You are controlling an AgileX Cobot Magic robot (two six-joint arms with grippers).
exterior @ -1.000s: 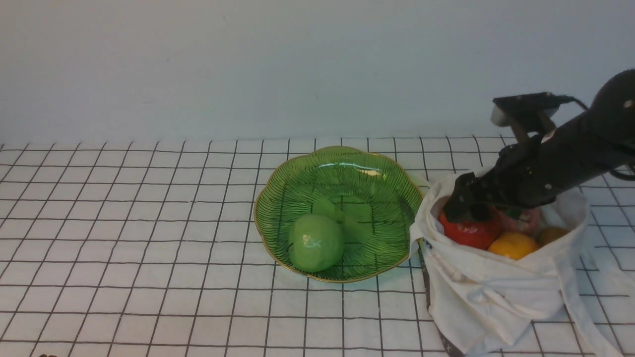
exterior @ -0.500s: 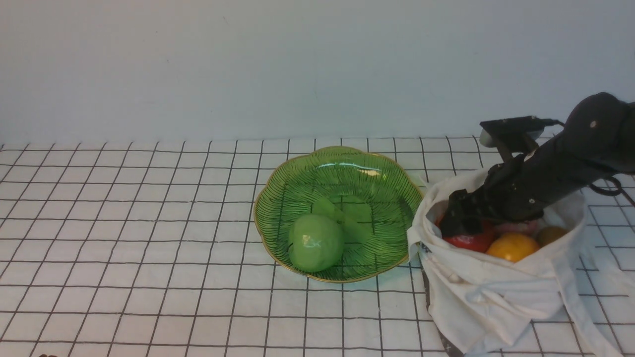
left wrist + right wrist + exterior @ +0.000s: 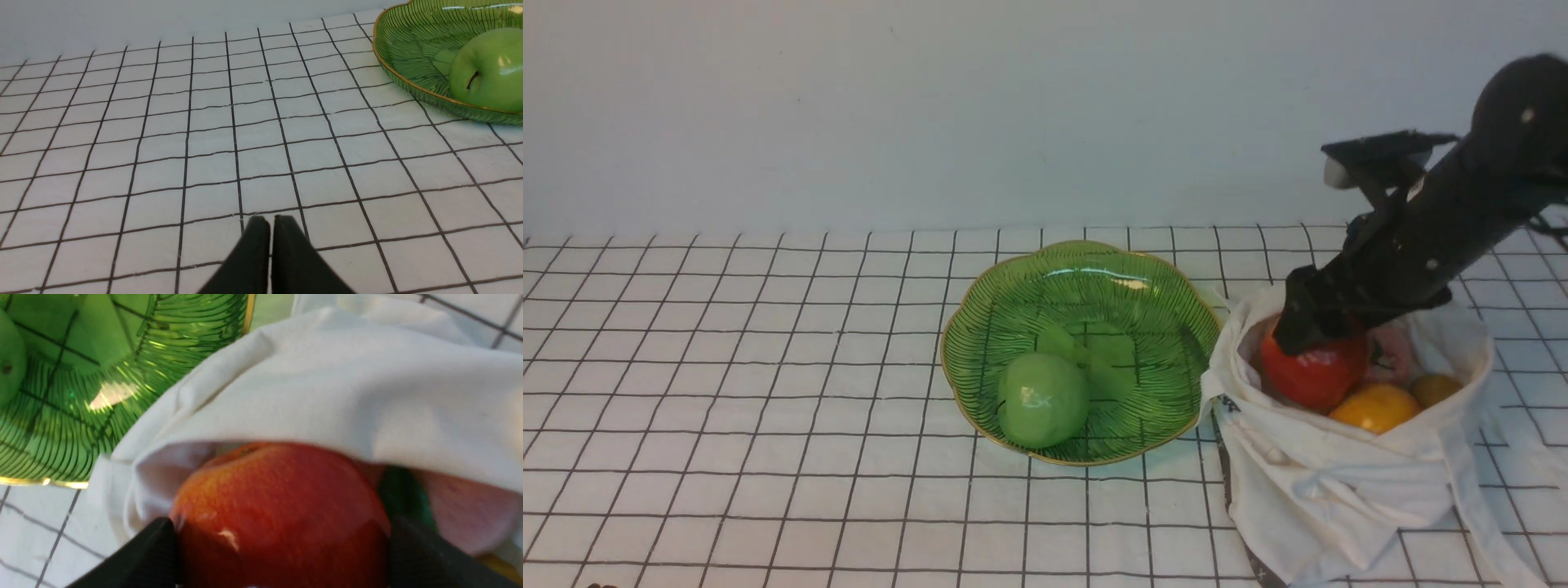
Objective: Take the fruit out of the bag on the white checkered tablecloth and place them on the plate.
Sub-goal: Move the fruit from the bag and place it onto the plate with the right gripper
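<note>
In the front view, my right gripper (image 3: pixel 1316 336) reaches down into the open mouth of the bag (image 3: pixel 1331 482). It is clamped on the red apple (image 3: pixel 1313 377), which sits right under my fingers at the bag's plate-side edge. The apple is round and glossy, with no clear long axis. Behind my gripper lies the pink peach (image 3: pixel 1395 358). The orange (image 3: pixel 1376 407) and a small brown fruit (image 3: pixel 1436 389) lie just beside the apple, deeper in the bag. The bag's mouth gapes upward, and its cloth slumps on the checkered table (image 3: pixel 727 367). The plate (image 3: pixel 1152 318) is just left of the bag and touches it. It carries a green apple (image 3: pixel 1043 400).

In the left wrist view, my left gripper (image 3: pixel 271 225) hangs over bare table with its fingers pressed together on nothing. The plate is well off to one side.

In the right wrist view, my fingers (image 3: pixel 151 555) are spread wide, one on each side of the red apple. It is red-orange and streaked, and its stem dimple points away from me toward the bag's hem. The peach's green leaf (image 3: pixel 402 498) touches the apple.
</note>
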